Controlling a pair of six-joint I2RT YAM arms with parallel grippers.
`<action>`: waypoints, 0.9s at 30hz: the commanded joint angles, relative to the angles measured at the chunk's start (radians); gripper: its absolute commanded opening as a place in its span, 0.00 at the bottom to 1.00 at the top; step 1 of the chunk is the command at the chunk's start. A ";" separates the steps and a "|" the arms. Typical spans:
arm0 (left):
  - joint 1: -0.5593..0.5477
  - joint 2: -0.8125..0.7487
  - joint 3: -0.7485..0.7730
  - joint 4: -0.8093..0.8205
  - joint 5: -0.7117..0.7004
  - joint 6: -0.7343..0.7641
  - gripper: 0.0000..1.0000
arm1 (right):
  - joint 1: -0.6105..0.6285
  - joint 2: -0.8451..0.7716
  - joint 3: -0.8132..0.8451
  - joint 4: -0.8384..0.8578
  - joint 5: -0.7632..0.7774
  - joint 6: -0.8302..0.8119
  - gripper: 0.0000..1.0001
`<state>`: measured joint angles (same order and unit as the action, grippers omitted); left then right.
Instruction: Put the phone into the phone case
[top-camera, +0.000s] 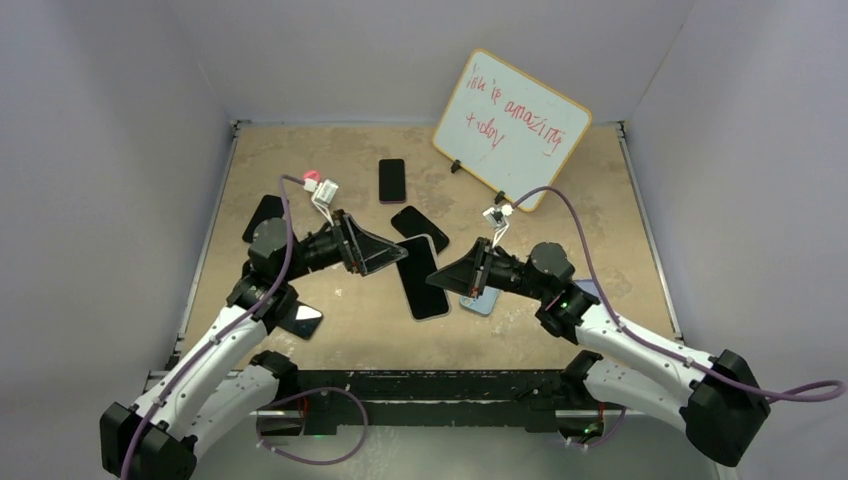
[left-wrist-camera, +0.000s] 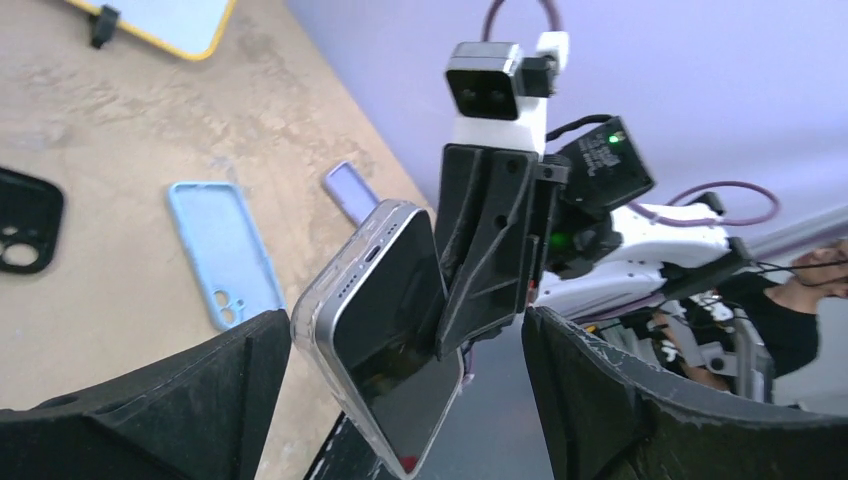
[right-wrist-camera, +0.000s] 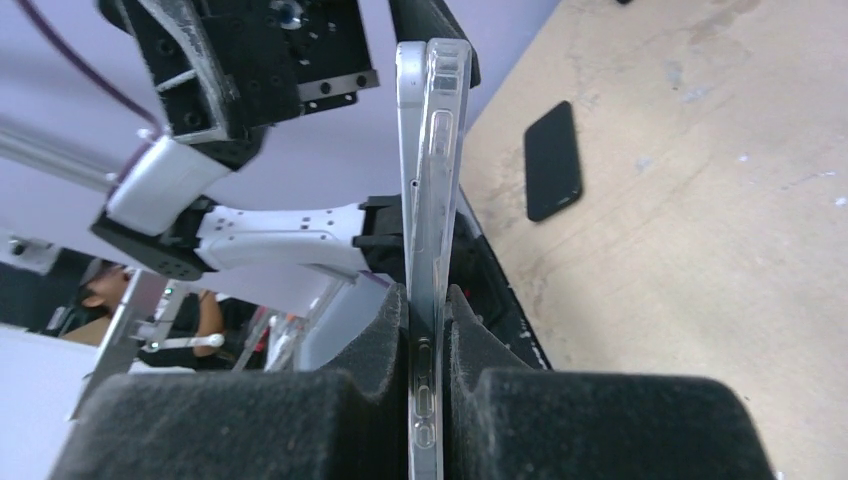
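A black-screened phone with a silver frame sits in a clear phone case that wraps its back and edges. It is held flat, screen up, above the table's middle. My right gripper is shut on one end of the cased phone, with its foam pads pressing on both faces. In the right wrist view the phone's edge and the case's rim run side by side. My left gripper is open, and its fingers stand either side of the phone's free end without touching it.
A light blue case lies on the table under the right gripper, beside a black case and a purple item. Dark phones lie around. A whiteboard leans at the back right.
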<state>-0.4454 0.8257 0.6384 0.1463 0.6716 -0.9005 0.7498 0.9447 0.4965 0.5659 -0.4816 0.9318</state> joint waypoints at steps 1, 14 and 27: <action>-0.003 -0.007 -0.084 0.329 0.109 -0.150 0.88 | -0.002 0.006 -0.012 0.306 -0.110 0.127 0.00; -0.003 0.041 -0.188 0.552 0.119 -0.285 0.61 | -0.003 0.066 -0.070 0.494 -0.126 0.223 0.00; -0.003 0.003 -0.250 0.679 0.128 -0.333 0.00 | -0.002 0.124 -0.079 0.445 -0.175 0.212 0.00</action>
<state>-0.4454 0.8631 0.3855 0.7216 0.7815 -1.2427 0.7460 1.0611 0.4118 0.9478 -0.6281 1.1221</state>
